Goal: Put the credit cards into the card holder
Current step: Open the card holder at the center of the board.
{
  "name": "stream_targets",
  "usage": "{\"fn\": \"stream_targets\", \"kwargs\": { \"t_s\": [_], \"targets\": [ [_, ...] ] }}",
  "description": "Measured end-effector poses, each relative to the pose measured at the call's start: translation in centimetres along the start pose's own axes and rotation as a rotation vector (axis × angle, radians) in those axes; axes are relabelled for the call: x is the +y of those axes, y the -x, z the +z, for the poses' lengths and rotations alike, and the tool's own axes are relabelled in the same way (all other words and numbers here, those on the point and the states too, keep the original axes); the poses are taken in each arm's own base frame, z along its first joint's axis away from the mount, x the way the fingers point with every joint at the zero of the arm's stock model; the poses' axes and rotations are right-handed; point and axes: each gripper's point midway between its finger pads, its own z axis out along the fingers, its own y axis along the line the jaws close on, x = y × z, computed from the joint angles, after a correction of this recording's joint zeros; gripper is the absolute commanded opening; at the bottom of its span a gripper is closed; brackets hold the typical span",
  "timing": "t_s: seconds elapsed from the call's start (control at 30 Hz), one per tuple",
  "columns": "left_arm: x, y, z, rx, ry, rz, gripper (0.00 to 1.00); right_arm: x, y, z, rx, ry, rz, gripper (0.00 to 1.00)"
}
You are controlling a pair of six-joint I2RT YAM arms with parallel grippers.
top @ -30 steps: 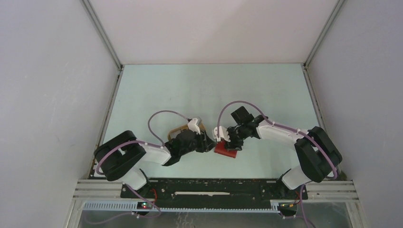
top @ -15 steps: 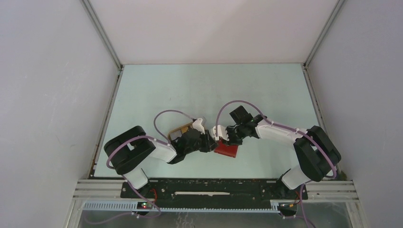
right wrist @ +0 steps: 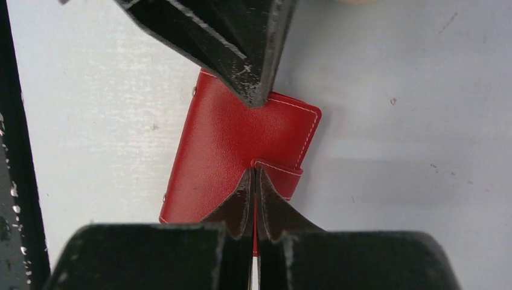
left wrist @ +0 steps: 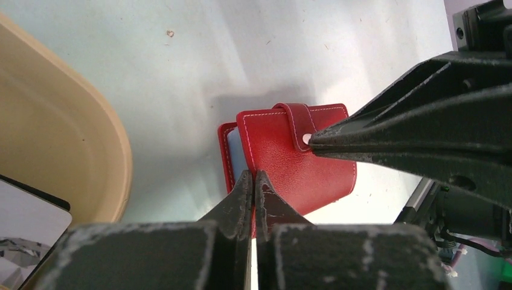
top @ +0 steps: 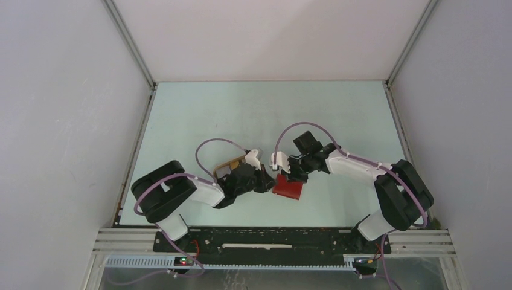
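Observation:
The red card holder [top: 288, 188] lies on the table between my two arms. In the left wrist view its cover [left wrist: 302, 163] is slightly lifted, and a grey-blue pocket [left wrist: 235, 158] shows. My left gripper [left wrist: 253, 176] is shut on the cover's left edge. My right gripper [right wrist: 254, 172] is shut on the snap tab [right wrist: 284, 176] on the far side. One silvery credit card [left wrist: 27, 241] with a dark edge lies in the beige tray [left wrist: 90, 121]. Other cards are hidden under my left arm.
The beige tray [top: 231, 164] sits just left of the holder, mostly under my left wrist. The two grippers almost touch over the holder. The metal rail [top: 272, 238] runs along the near table edge, and white walls stand on three sides.
Both grippers have gone from open to shut. My left gripper came right onto the holder's edge. My right gripper settled on the snap tab.

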Motion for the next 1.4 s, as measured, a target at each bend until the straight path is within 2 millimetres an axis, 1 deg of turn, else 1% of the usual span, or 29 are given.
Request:
{"fn": "stream_targets", "kwargs": {
  "t_s": [0.27,0.43,0.5,0.57,0.6,0.63,0.73,0.8,0.9,0.97,1.03,1.17,1.3,1.4],
  "targets": [
    [-0.3,1.1,-0.3,-0.041,-0.004,0.067,0.00,-1.9,-0.3,-1.1,-0.030,-0.069,0.205,0.00],
    [0.3,0.6,-0.5,-0.021,0.017,0.110,0.00,-5.1,-0.9,-2.4,-0.022,-0.173,0.295,0.00],
    [0.3,0.6,-0.5,-0.019,0.015,0.119,0.00,-5.6,-1.2,-2.6,-0.021,-0.191,0.322,0.00],
    [0.3,0.6,-0.5,-0.018,0.011,0.134,0.00,-5.6,-1.4,-2.7,-0.020,-0.191,0.346,0.00],
    [0.2,0.6,-0.6,-0.019,0.009,0.143,0.02,-5.4,-1.3,-2.7,-0.030,-0.176,0.364,0.00],
    [0.2,0.7,-0.7,-0.021,0.007,0.150,0.07,-5.5,-1.4,-2.8,-0.030,-0.178,0.368,0.00],
    [-0.2,1.3,-1.7,-0.041,-0.009,0.192,0.29,-4.7,-0.6,-3.1,-0.073,-0.116,0.405,0.00],
    [-0.8,2.1,-2.5,-0.066,-0.024,0.217,0.41,-4.6,0.1,-3.7,-0.108,-0.085,0.435,0.00],
    [-2.2,3.7,-3.7,-0.121,-0.060,0.246,0.51,-4.8,1.1,-4.8,-0.166,-0.056,0.475,0.00],
    [-2.7,4.4,-4.3,-0.149,-0.077,0.255,0.55,-4.5,1.6,-5.8,-0.202,-0.030,0.497,0.00],
    [-2.9,4.7,-4.9,-0.167,-0.085,0.254,0.58,-3.9,2.1,-6.6,-0.230,-0.001,0.506,0.00],
    [-2.0,3.8,-6.5,-0.174,-0.086,0.250,0.61,-2.1,3.3,-7.9,-0.283,0.076,0.489,0.00],
    [-1.8,3.7,-8.3,-0.210,-0.107,0.239,0.61,0.3,4.8,-8.5,-0.319,0.162,0.447,0.00],
    [-2.4,4.3,-9.3,-0.248,-0.140,0.230,0.59,1.0,5.1,-8.4,-0.321,0.185,0.441,0.00]
  ]
}}
